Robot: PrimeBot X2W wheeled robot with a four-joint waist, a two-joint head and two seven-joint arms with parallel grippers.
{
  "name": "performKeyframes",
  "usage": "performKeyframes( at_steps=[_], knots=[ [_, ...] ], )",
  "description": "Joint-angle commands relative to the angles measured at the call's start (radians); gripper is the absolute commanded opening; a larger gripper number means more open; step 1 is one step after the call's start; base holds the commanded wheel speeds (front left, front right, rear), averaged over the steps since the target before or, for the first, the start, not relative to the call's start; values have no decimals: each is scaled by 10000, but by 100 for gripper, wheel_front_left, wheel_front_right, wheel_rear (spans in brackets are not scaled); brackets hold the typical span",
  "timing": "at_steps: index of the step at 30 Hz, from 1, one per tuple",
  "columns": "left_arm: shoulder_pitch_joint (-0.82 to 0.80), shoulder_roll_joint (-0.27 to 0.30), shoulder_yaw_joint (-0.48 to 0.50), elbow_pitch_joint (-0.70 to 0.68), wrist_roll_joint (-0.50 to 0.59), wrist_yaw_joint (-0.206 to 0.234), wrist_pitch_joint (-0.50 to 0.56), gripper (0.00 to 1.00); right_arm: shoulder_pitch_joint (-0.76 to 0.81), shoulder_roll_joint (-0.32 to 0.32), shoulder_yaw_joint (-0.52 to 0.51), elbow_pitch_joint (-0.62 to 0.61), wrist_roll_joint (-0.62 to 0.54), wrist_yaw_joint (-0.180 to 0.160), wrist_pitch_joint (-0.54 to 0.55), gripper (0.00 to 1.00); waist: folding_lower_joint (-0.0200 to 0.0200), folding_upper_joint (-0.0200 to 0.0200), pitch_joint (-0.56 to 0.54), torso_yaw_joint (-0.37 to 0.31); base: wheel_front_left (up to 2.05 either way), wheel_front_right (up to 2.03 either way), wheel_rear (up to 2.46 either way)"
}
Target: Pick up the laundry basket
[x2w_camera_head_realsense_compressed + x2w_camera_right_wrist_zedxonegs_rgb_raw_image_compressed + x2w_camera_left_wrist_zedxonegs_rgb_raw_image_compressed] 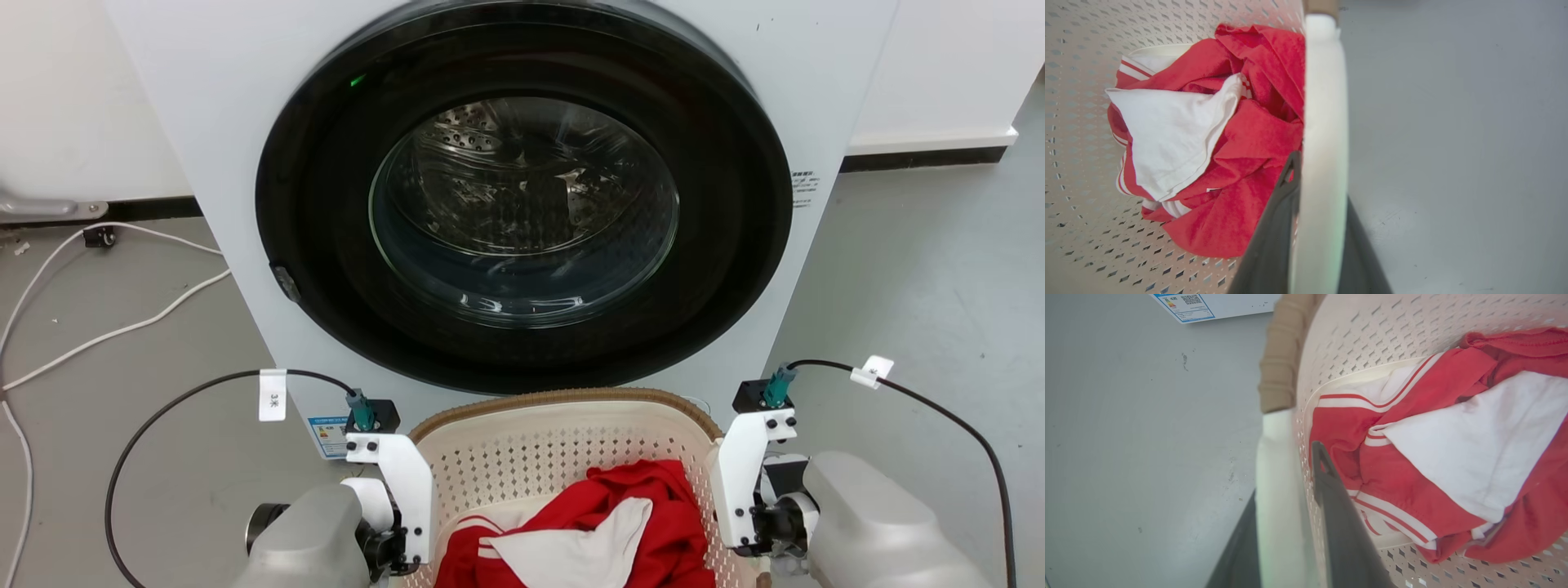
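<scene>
Before washer [204, 122], left pincer [1286, 473] and right pincer [1321, 179] each clenched on white handle [1276, 449] of laundry basket [522, 457] holding red clothes [653, 506]; grasp done, lift apparently remaining

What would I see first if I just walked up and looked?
You'd see the washing machine's big round black door, with the shiny drum behind its glass, at the top of the head view. Right below it, bright red and white clothes lie in the cream laundry basket, and the left hand and right hand each pinch one side of it.
</scene>
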Motion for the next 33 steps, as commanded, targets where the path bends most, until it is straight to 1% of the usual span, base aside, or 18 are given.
performKeyframes(
  at_steps=[1, 10, 33],
  knots=[
    [99, -330, -77, -174, -21, -200, -74, 0, 138, 446, 105, -152, 130, 167, 11, 0, 1, 0, -71, 1, 0, 0, 0],
    [344, -380, -123, -182, -95, -223, -188, 0, 382, 533, 321, 32, 442, 168, -22, 0, 1, 0, -229, -27, 0, 0, 0],
    [213, -484, -258, -184, -238, -307, -243, 0, 91, 520, 804, 163, 958, 168, -298, 0, 1, 0, -147, -50, 0, 0, 0]
  ],
)
